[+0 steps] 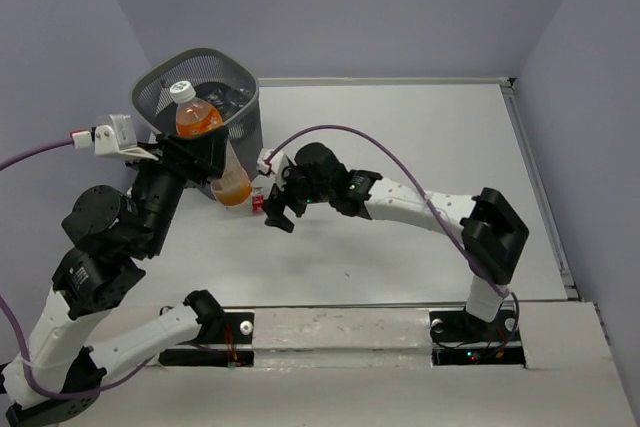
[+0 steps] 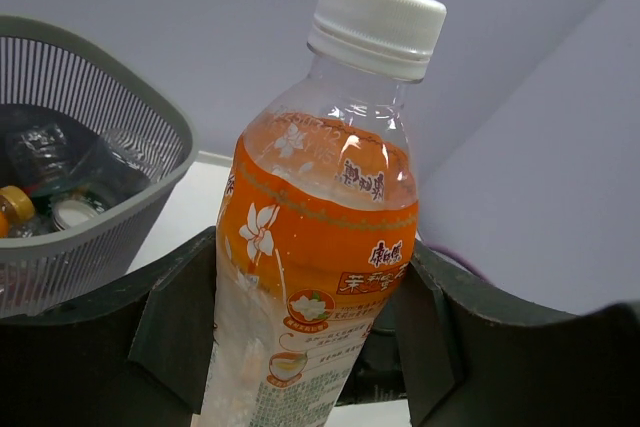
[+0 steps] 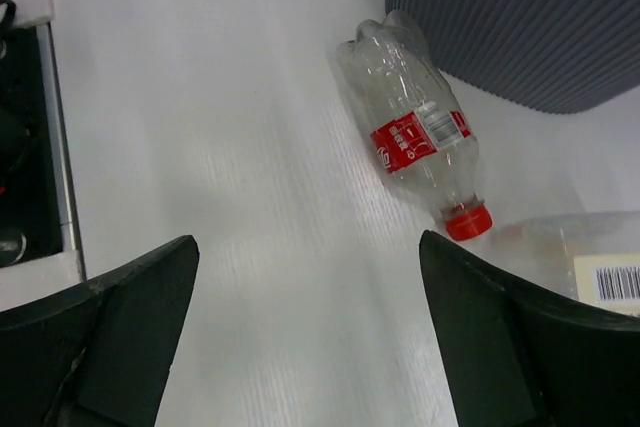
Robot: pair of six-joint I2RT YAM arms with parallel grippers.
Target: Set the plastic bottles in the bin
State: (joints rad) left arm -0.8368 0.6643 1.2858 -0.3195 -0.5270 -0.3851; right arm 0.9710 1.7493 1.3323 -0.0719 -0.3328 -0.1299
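Observation:
An orange-labelled plastic bottle (image 2: 320,237) with a white cap is held upright between the fingers of my left gripper (image 2: 310,292), which is shut on it. From above, this bottle (image 1: 197,117) leans over the near rim of the dark mesh bin (image 1: 160,87). The bin (image 2: 90,217) holds several other bottles. A clear bottle with a red label and red cap (image 3: 415,137) lies on the table beside the bin's wall (image 3: 520,17). My right gripper (image 3: 310,277) hangs open just short of it, over bare table. Seen from above, the orange-labelled bottle covers most of that bottle.
Part of another bottle with a barcode label (image 3: 590,267) shows at the right edge of the right wrist view. White table (image 1: 420,147) stretches to the right of the bin. Grey walls close the back and sides. The arm bases sit at the near edge.

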